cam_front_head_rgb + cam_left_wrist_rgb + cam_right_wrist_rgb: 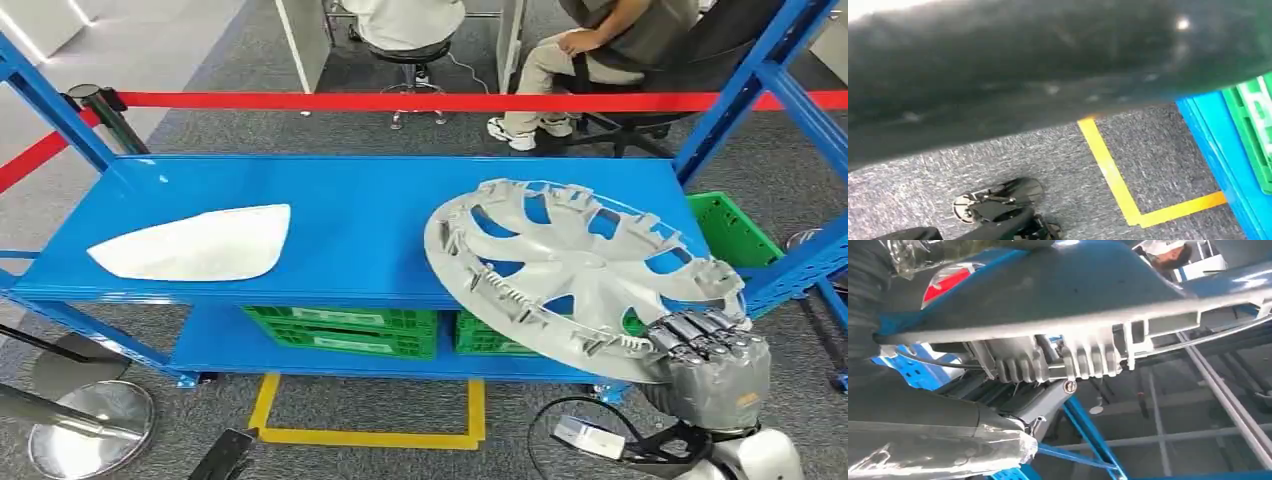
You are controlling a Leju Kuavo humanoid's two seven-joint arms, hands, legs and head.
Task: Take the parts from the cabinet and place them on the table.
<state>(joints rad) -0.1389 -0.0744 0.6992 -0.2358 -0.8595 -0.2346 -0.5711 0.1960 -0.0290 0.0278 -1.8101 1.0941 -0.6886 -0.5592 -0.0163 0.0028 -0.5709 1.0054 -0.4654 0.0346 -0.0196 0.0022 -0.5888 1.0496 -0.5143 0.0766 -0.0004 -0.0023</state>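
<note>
Fingers of the right hand (712,352) clamp the near rim of the grey wheel cover (580,268), tilted over the blue shelf's (370,225) right end, so I would keep the wrist steady and clear the blue upright (735,90) when lifting away.

Blue shelf top (380,215): white curved part (195,244) lies flat at left; green crates (345,328) on lower shelf

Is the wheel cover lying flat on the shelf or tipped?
Tipped: right hand grips the wheel cover rim, near edge raised off the blue shelf.
</note>
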